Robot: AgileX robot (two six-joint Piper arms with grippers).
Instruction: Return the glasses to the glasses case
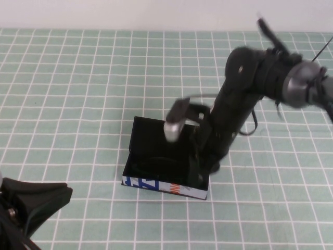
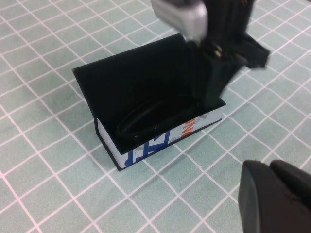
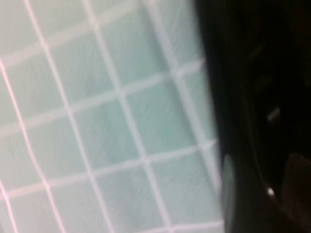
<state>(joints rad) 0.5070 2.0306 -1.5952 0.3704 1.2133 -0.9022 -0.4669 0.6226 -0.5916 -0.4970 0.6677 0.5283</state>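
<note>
Black glasses (image 2: pixel 146 119) inside glasses case (image 1: pixel 156 185); right claw (image 1: pixel 204 169) within, left claw (image 1: pixel 28 203) well apart

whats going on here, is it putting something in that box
The right hand reaches down into the right end of the open glasses case, where the glasses already lie inside with the lid up. The left hand waits raised near the table's front left corner, holding nothing.

My right gripper (image 1: pixel 200 169) reaches down into the open glasses case (image 1: pixel 156 185), a black box with its lid raised and white front printed blue and orange. The black-framed glasses (image 2: pixel 150 119) lie inside it. My left gripper (image 1: pixel 31 205) waits near the table's edge.
</note>
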